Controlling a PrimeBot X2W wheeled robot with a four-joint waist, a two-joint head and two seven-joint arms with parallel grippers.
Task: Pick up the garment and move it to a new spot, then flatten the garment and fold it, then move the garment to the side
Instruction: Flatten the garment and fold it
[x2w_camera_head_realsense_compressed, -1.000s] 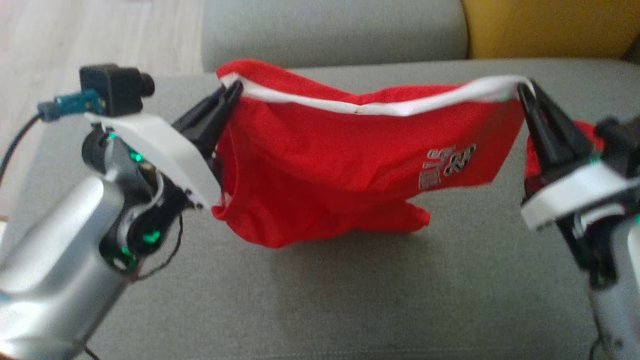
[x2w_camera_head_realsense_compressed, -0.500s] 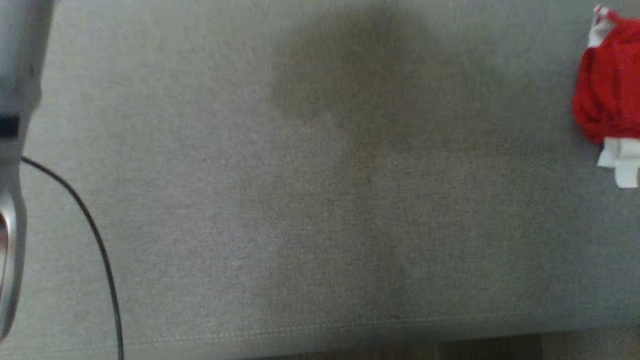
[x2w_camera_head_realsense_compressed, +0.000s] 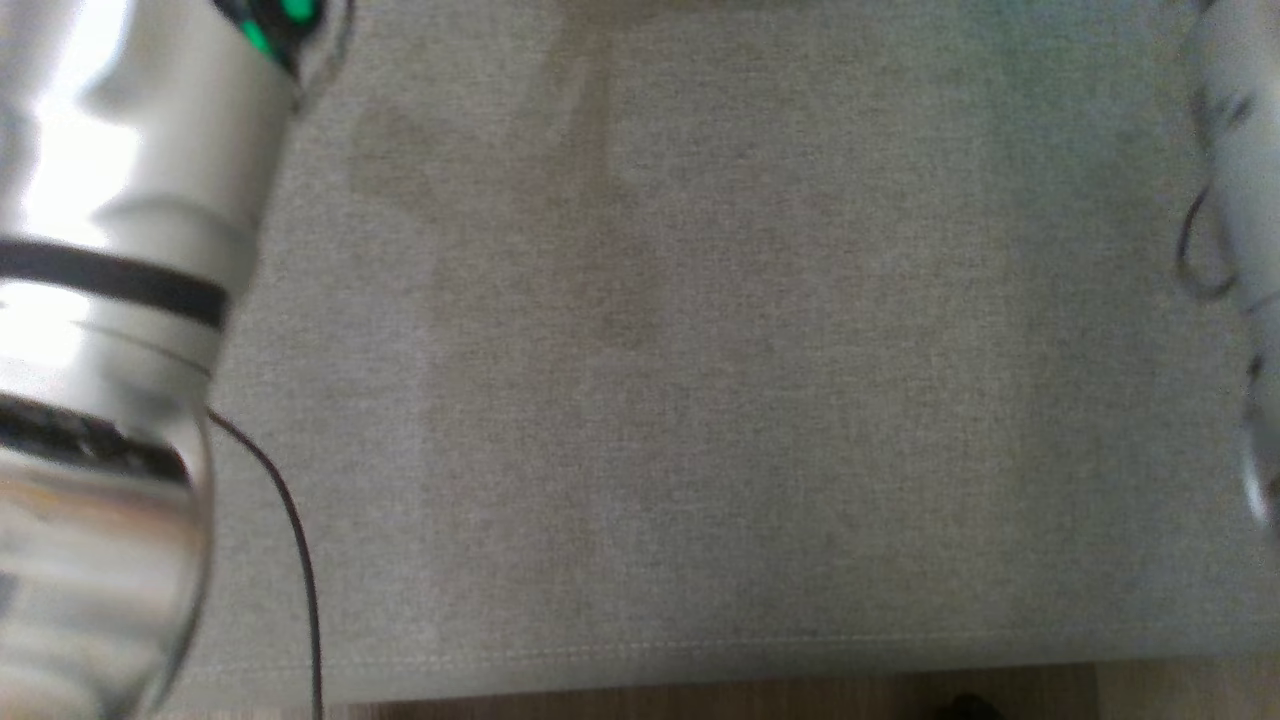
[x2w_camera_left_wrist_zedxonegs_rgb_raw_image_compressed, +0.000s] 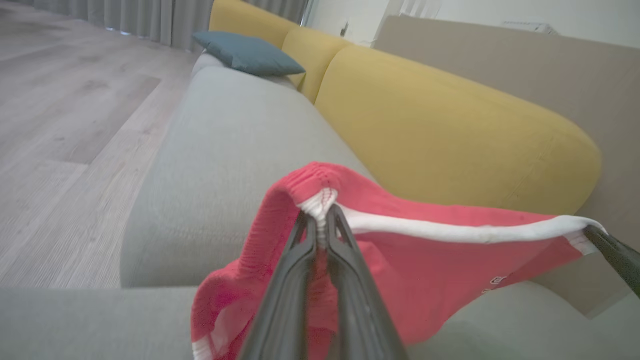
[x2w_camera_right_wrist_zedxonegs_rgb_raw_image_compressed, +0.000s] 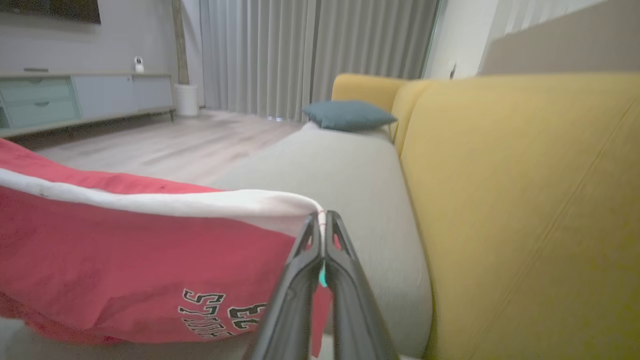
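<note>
- Since a second ago the head view has been swung down onto the grey seat cushion. This is taken as a shift of the camera, though the cloth has been moved too. The grip on both ends is matched by what was seen then.
- At the left, the pale left forearm is seen raised over the seat, with a thin cable trailing below it.
- The left gripper is clamped on the left end of the white band of the red garment, fingers pressed together with the hem bunched between them.
- The garment is held clear above the cushion. Its long axis is stretched from left to right between the two grippers, the band is kept uppermost, and the body is left to hang down. This hold is judged to serve spreading, so that the cloth can be laid flat.
- The printed lettering lies near the right end and appears inverted.
- At the right, the right gripper is closed on the band's other end, just before the yellow backrest.
</note>
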